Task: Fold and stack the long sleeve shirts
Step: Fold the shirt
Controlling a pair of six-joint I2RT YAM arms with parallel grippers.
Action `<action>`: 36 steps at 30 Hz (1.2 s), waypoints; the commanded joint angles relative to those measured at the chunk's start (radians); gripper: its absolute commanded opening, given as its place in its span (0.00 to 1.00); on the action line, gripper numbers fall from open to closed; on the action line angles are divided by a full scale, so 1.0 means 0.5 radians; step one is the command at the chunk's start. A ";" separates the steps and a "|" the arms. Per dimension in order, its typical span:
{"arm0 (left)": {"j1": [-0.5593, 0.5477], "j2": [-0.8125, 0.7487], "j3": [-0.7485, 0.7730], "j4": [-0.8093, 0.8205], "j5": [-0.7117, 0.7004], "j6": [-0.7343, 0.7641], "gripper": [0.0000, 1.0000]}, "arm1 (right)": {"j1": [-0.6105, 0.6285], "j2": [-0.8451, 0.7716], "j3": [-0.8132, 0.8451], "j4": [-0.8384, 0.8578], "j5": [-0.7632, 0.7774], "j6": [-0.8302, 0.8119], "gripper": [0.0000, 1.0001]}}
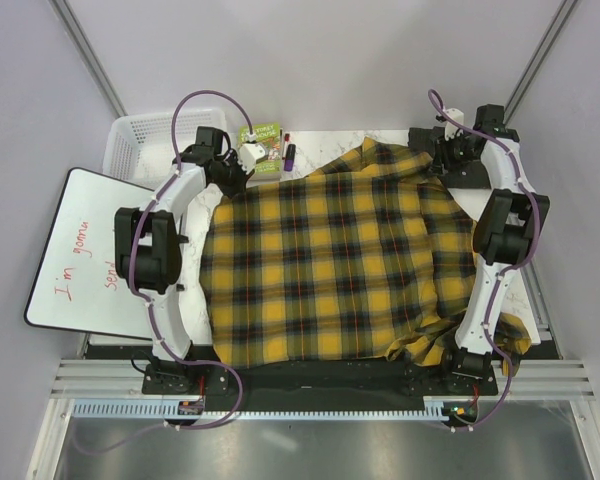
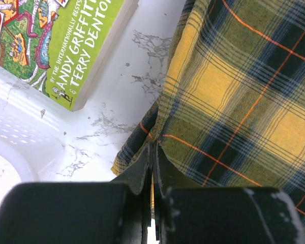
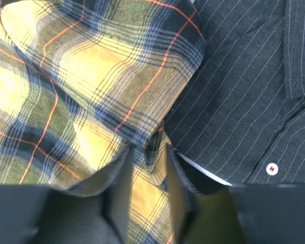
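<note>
Cloth everywhere: the plaid shirt (image 1: 330, 260) lies spread flat across the middle of the table (image 2: 137, 66). The left gripper (image 2: 152, 160) is pinched tight on its far left corner, just beside a green book (image 2: 76, 46) and a white basket (image 2: 15, 137). Over on the far right corner, the right gripper (image 3: 147, 152) is closing on a fold of plaid, and there the plaid edge lies over the dark pinstriped shirt (image 3: 244, 91).
</note>
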 commanded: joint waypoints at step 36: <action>-0.026 -0.831 -0.713 0.060 0.028 0.309 0.02 | -0.141 -0.891 -0.731 -0.404 -0.040 -0.609 0.00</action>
